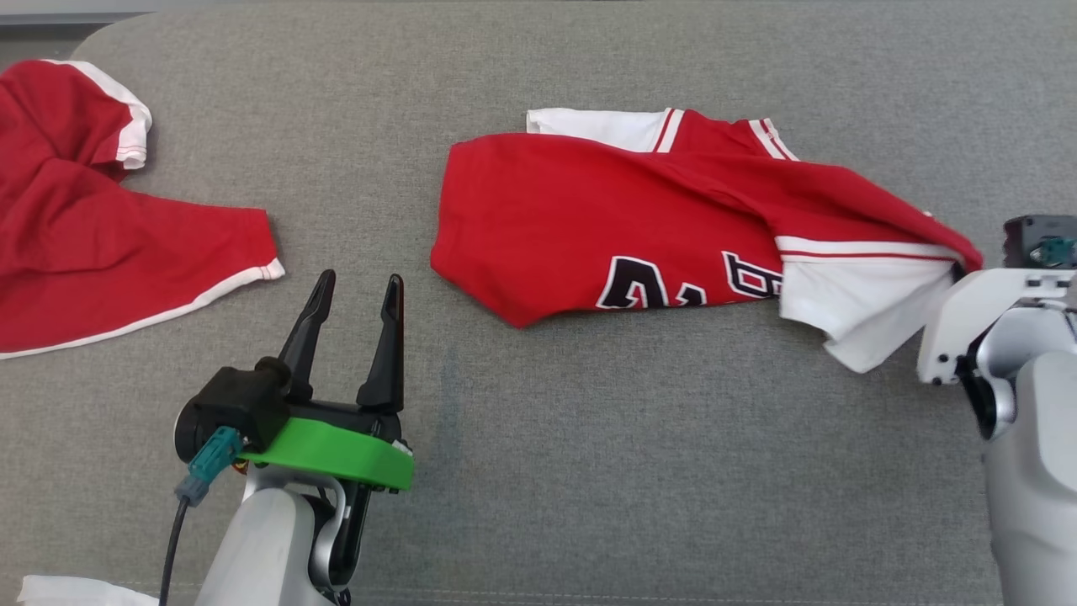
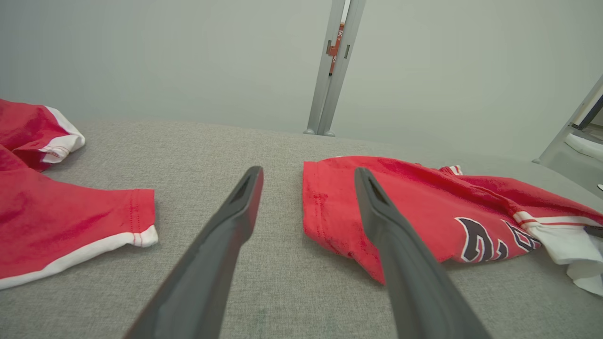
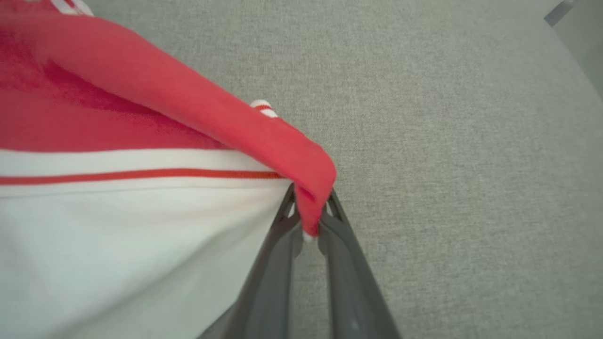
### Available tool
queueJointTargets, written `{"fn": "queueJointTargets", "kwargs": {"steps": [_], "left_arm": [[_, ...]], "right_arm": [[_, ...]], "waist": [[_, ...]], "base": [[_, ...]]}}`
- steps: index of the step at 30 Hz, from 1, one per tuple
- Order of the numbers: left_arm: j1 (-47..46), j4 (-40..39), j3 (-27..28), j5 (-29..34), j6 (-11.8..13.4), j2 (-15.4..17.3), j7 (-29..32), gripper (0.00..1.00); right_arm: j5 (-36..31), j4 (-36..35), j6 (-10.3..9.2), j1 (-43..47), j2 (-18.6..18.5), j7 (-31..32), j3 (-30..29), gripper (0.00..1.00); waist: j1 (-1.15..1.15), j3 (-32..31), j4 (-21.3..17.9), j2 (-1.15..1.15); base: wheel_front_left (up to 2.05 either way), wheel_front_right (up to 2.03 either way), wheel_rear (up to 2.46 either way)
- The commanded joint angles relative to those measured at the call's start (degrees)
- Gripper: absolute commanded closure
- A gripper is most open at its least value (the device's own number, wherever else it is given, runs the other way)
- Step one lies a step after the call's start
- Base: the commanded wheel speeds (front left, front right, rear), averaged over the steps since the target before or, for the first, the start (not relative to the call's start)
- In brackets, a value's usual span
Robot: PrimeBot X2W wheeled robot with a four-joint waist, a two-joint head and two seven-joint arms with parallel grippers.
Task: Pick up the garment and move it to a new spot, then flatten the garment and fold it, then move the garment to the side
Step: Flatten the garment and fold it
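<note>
Fingers of right gripper clenched on red right-end fold of jersey; left gripper fingers spread, empty; jersey creased red fabric, white sleeves, black lettering, long axis left-right, mid grey woven cushion; second red garment far left

**Bystanders on the grey surface**

A grey woven surface spreads across the scene. At its left edge lies a crumpled red cloth with white trim, one hemmed corner pointing toward the middle. A white scrap peeks in at the near left corner. Behind, a metal post stands against a pale wall.
</note>
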Motion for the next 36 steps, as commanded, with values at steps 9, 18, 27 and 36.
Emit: {"fn": "queueJointTargets", "kwargs": {"steps": [9,18,27,36], "left_arm": [[-1.1,0.1,-0.5,0.6,-0.3,0.3,0.0,0.0],[1.2,0.9,0.3,0.7,-0.3,0.2,0.0,0.0],[4.2,1.6,2.4,0.8,-0.3,0.4,0.0,0.0],[6.2,1.3,3.5,1.3,-0.3,0.4,0.0,0.0]], "right_arm": [[-7.1,1.3,-0.09,-5.2,-3.2,-4.0,-4.8,0.0],[-5.4,-2.7,-0.08,0.3,0.6,-13.1,-4.3,0.0],[-0.4,-14.1,-0.08,12.1,3.6,-25.6,5.9,0.0],[1.5,-21.8,-0.08,21.3,4.4,-30.9,13.4,0.0]], "waist": [[0.0,0.4,1.5,0.0],[0.0,-2.9,0.4,0.0],[0.0,-7.4,-4.1,0.0],[0.0,-9.8,-6.3,0.0]], "base": [[0.0,0.0,0.0],[0.0,0.0,0.0],[0.0,0.0,0.0],[0.0,0.0,0.0]]}}
